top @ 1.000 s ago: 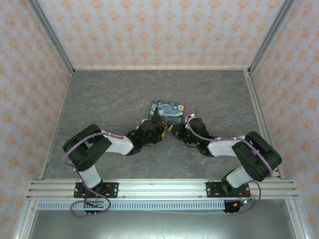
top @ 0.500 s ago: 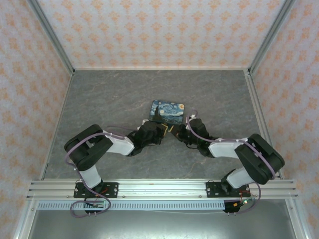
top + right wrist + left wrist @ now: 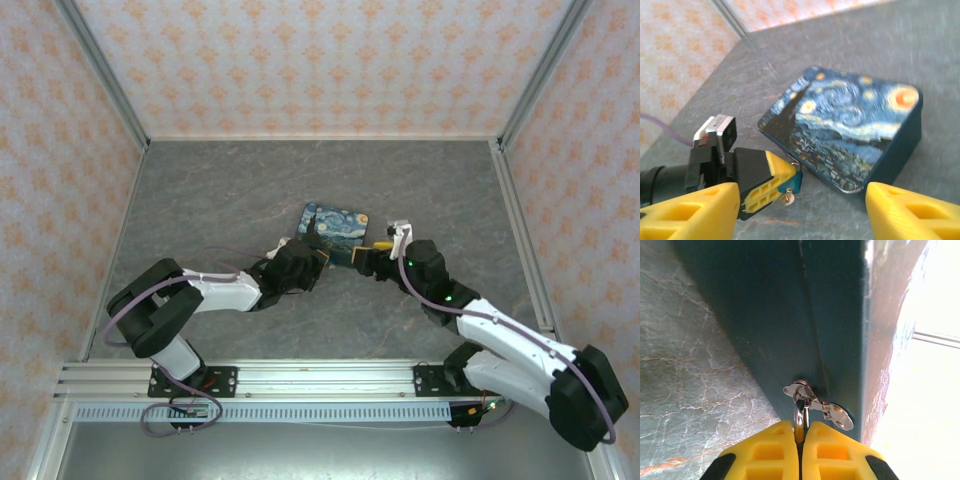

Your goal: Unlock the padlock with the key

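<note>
left tool (image 3: 800, 427) low, padlock (image 3: 794, 181) in grip

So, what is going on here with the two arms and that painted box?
The left arm's fingers are shut on a small teal padlock, held right at the metal latch on the side of the starry-night box. The right arm's fingers stand wide open, apart from the box and holding nothing. Whether the lock is undone, I cannot tell.
</note>
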Controlling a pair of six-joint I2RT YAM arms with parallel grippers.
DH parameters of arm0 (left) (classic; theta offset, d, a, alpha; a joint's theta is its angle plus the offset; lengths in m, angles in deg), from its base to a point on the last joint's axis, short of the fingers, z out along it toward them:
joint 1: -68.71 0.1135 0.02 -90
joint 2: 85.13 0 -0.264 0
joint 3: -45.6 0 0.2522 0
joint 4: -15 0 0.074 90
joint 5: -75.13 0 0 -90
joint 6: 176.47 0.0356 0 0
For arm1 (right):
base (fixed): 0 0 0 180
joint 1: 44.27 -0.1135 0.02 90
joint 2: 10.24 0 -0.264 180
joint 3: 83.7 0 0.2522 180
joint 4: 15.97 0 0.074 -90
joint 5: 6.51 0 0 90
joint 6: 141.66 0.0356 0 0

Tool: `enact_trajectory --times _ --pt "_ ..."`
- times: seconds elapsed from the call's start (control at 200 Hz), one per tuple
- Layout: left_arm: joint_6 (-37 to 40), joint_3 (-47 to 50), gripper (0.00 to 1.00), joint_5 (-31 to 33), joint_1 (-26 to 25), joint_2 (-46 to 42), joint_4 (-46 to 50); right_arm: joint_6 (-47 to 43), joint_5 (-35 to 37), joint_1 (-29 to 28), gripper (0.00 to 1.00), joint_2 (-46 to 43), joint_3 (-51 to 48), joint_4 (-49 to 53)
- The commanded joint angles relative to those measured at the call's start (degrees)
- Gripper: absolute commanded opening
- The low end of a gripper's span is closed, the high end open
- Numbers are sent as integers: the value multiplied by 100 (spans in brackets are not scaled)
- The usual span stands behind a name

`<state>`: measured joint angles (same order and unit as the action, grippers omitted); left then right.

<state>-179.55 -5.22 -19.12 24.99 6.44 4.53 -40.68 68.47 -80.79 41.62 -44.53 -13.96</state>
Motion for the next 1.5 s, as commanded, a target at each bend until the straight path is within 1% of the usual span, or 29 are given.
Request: enact_trajectory --times 0.0,0.11,0.215,0.29,0.4,0.465,0.581,0.726,0.826,0.901,1.101,1.196,1.326,1.496 --pt "209 -249 0 -37 48 -212 209 -1978 -116 -49 71 -496 -106 20" --pt "143 -228 0 -79 52 -219 164 -2939 -92 -79 70 -851 -304 129" --pt "141 -258 0 -103 57 -227 173 -3350 199 -142 67 -940 -487 38" --pt "141 -292 0 -130 57 -216 189 -3693 544 -385 64 -861 -598 -115" --pt "133 -323 0 -156 57 -194 177 -4525 1557 -1068 64 -409 -695 -338" --pt "132 -344 0 -165 57 -200 194 -4899 1998 -1322 63 -34 -697 -537" --pt "136 -338 0 -178 57 -201 225 -5371 2355 -1531 63 557 -666 -990" --pt "132 -328 0 -190 57 -217 203 -5856 2378 -1573 64 1343 -363 -1048" --pt "141 -333 0 -193 57 -232 208 -5981 2268 -1594 63 1745 -253 -1317" --pt "141 -335 0 -200 57 -228 208 -5969 2248 -1611 57 1994 -119 -1427" --pt "132 -359 0 -225 57 -192 199 -5954 2177 -1674 47 2432 50 -1607" --pt "140 -370 0 -228 57 -197 207 -5887 2136 -1692 46 2537 61 -1691" --pt "152 -389 0 -247 59 -197 232 -5803 2079 -1692 37 2619 95 -1758" --pt "158 -398 0 -243 61 -192 243 -5689 1996 -1688 29 2588 120 -1807"
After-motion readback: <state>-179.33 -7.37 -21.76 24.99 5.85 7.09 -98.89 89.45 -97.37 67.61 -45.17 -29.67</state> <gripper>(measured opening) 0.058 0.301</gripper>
